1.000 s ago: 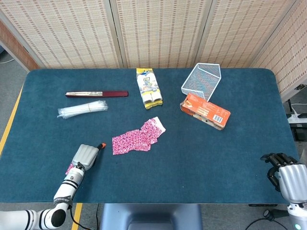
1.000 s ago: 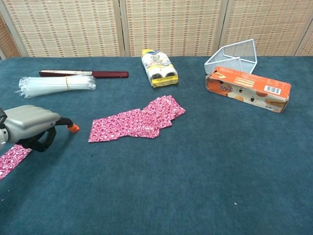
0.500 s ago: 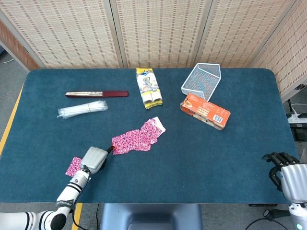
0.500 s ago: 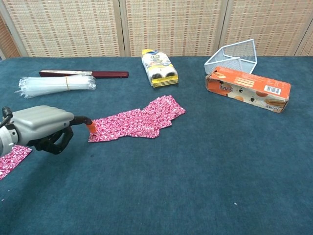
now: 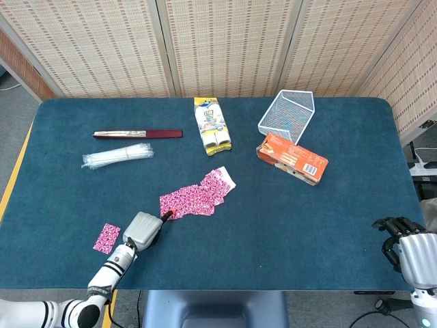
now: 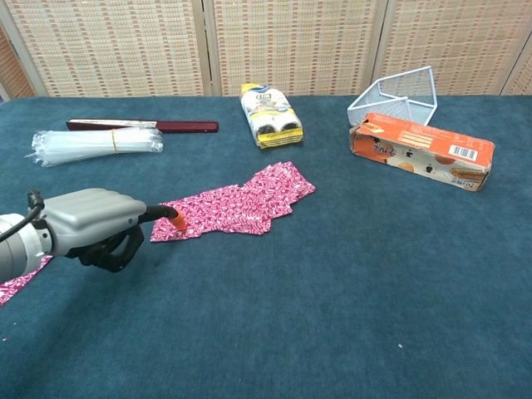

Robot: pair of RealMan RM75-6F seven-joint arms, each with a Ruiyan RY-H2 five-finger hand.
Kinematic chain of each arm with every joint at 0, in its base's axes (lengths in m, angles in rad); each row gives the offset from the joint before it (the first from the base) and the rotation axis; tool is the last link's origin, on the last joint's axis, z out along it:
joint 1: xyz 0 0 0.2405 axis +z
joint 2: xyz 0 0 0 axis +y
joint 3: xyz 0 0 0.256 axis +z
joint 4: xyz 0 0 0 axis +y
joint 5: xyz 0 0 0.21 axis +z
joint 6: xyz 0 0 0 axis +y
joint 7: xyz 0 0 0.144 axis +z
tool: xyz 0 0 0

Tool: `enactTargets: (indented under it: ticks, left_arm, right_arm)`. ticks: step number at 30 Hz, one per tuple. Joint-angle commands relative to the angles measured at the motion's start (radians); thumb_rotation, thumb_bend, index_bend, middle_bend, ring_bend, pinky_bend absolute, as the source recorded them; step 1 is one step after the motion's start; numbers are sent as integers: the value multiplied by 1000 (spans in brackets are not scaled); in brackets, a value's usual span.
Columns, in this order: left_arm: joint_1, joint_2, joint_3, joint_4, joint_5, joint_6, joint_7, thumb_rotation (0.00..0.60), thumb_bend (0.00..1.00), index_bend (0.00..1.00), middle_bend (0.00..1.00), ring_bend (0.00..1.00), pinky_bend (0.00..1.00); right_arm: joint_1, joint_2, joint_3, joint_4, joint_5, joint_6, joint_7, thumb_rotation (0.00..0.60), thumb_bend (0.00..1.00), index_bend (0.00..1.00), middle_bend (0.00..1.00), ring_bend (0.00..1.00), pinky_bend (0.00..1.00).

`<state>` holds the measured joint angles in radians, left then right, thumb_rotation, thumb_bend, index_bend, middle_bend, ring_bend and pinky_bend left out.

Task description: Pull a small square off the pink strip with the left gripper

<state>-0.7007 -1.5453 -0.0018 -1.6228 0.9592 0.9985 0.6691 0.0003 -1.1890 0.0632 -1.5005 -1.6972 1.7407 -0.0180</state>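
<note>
Since the previous frames, I had moved the left hand point(image 5: 143, 230) inward and slightly back, away from the torn pink square point(image 5: 106, 238), which stayed on the cloth behind and outboard of it. The hand held nothing; most fingers were curled under, one extended with its orange fingertip point(image 6: 177, 221) over the near end of the pink strip point(image 5: 198, 195). The strip lay flat just ahead of the hand, its long axis running from that fingertip away toward the far right. The right hand point(image 5: 410, 250) hung off the table edge; I could not tell its grip.
</note>
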Motion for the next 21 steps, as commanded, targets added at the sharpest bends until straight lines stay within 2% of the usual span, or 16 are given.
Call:
enactTargets:
  ticks: [1,21]
  left_arm:
    - [-8,-21,3,32,-26,-7,26,600,841,122,684,688,631]
    - [6,-6,35,80,-128,29,115,600,841,173,684,688,631]
  right_arm:
    - [-1,-1,0,1,-1,4,1,600,1000,492,536,469,641]
    - [-10,-7,-2,3,-5,18,-4,600,1000,492,536,469,641]
